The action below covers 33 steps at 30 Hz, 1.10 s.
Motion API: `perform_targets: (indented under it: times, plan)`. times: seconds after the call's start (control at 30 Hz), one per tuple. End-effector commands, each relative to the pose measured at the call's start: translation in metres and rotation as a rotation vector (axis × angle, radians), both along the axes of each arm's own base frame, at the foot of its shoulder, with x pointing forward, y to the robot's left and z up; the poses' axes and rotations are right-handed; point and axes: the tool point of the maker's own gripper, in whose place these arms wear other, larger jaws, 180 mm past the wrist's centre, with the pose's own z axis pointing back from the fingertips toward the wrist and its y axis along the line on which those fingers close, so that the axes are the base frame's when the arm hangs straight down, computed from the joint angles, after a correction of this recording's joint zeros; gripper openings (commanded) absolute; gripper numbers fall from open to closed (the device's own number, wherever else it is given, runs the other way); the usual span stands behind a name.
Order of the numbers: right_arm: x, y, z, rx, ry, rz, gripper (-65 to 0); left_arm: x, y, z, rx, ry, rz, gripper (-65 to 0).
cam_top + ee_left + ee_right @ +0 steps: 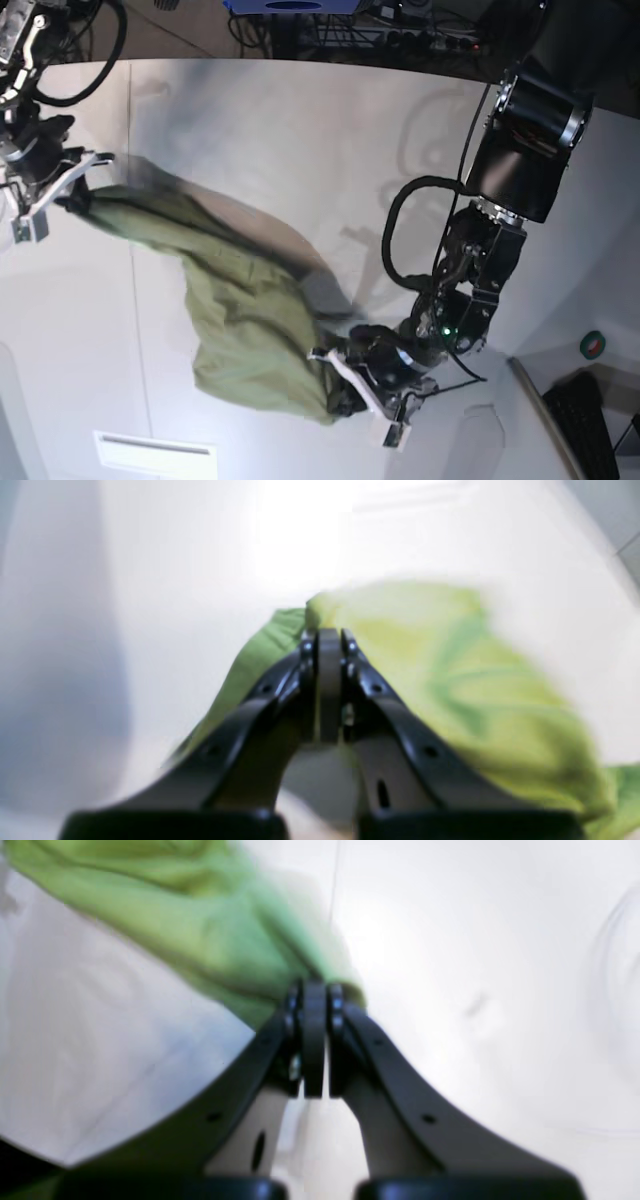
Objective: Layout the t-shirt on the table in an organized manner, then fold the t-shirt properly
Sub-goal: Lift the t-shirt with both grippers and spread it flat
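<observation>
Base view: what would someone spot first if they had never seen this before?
Probably the green t-shirt, stretched slantwise across the white table like a hammock. The right gripper pinches one end at the base view's far left, and the left gripper pinches the other end near the front. Black arms and looping cables stand out on the right.

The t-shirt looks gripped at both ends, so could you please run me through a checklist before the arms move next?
1. Left pincer shut on the t-shirt: ok.
2. Right pincer shut on its end of the cloth: ok.
3. Shirt lying flat on the table: not ok, it hangs bunched and twisted between the arms.
4. Which part each pincer holds: cannot tell, wrist views are blurred.
5. Bare tabletop around the shirt for spreading: ok.
</observation>
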Motion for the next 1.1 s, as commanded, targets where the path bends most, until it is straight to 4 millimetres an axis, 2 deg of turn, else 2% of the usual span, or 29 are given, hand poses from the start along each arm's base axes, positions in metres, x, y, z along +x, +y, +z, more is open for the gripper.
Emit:
perform_targets:
  times: [0.0,0.1,0.2,0.3,0.4,0.53,0.63,0.73,0.83,0.93,1.0,1.07]
  plan:
    - [0.014,-0.004,0.026,-0.029,-0.083,0.014,-65.0,0.013,-0.005,0.044,-0.038,-0.102,-0.008,-65.0]
    - [0.023,-0.011,0.057,-0.111,-0.127,0.038,-65.0,0.017,-0.018,0.091,-0.063,-0.182,-0.037,-65.0]
    - [0.027,-0.019,0.069,-0.152,-0.139,0.048,-65.0,0.022,-0.014,0.121,-0.072,-0.216,-0.009,-65.0]
    - [0.03,-0.02,0.073,-0.159,-0.157,0.051,-65.0,0.025,-0.007,0.131,-0.072,-0.225,0.021,-65.0]
    - [0.029,-0.015,0.077,-0.163,-0.191,0.086,-65.0,0.016,0.001,0.138,-0.049,-0.254,0.015,-65.0]
    - [0.036,-0.004,0.087,-0.174,-0.251,0.162,-65.0,0.004,-0.003,0.153,-0.045,-0.292,-0.012,-65.0]
    - [0.061,-0.009,0.109,-0.186,-0.315,0.141,-65.0,0.019,0.002,0.145,-0.037,-0.259,0.011,-65.0]
    - [0.091,-0.034,0.125,-0.239,-0.295,0.127,-65.0,0.043,0.001,0.129,-0.052,-0.186,0.049,-65.0]
    - [0.131,-0.056,0.14,-0.211,-0.311,0.087,-65.0,0.074,0.004,0.131,-0.062,-0.156,0.092,-65.0]
    - [0.171,-0.076,0.164,-0.183,-0.34,0.065,-65.0,0.101,0.01,0.152,-0.095,-0.22,0.139,-65.0]
    - [0.195,-0.088,0.188,-0.207,-0.354,0.082,-65.0,0.116,0.011,0.172,-0.111,-0.259,0.159,-65.0]
    - [0.213,-0.09,0.214,-0.237,-0.38,0.106,-65.0,0.125,0.007,0.196,-0.127,-0.292,0.16,-65.0]
